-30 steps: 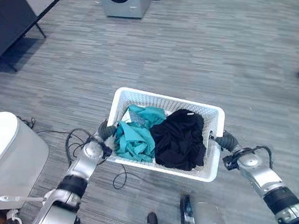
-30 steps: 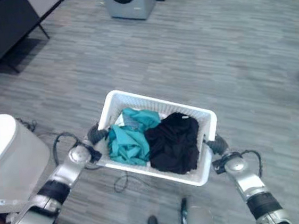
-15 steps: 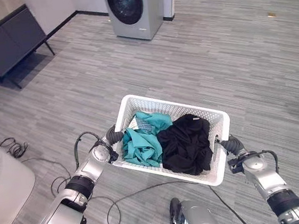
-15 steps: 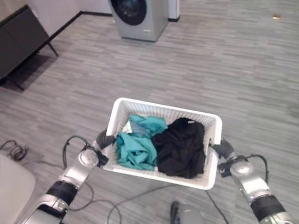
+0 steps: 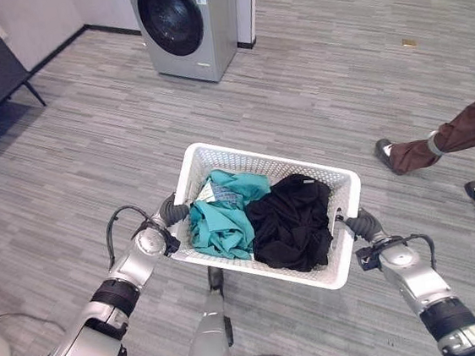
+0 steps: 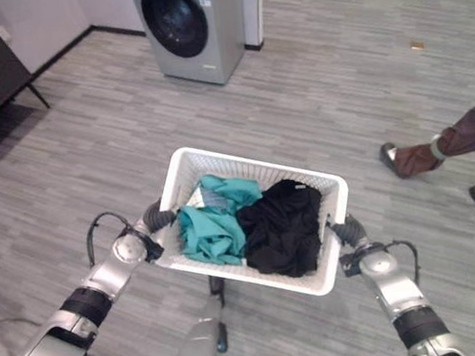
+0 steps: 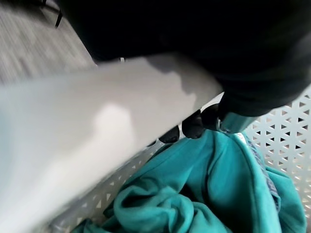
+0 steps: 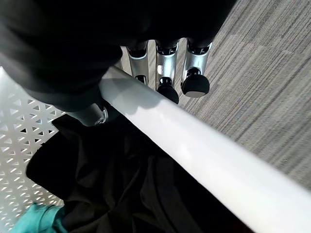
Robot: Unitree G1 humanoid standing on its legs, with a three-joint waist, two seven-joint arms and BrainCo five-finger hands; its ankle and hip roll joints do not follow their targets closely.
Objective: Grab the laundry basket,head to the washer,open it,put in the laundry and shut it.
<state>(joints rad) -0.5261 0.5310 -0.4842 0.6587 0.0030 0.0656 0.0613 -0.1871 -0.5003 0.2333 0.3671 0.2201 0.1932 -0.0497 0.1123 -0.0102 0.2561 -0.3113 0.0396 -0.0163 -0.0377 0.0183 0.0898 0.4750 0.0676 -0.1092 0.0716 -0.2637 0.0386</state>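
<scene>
With its fingers (image 8: 170,73) hooked over the rim from outside and the thumb pressing the inner wall, the right hand (image 5: 360,227) is clamped on one short end of the laundry basket (image 5: 210,156). The left hand (image 5: 170,211) grips the opposite end, its dark fingertips (image 7: 192,128) curled inside just above the teal garment (image 5: 221,215). So the basket hangs between the two hands, clear of the floor (image 5: 90,151), with the black garment (image 5: 291,222) lying beside the teal one, toward the right hand.

By my reading, the carry to the washer (image 5: 187,23) is the step in hand. That machine stands well ahead with its round door closed. Next comes closing the gap, keeping the basket level, and steering clear of a person's legs (image 5: 446,143) on the right.
</scene>
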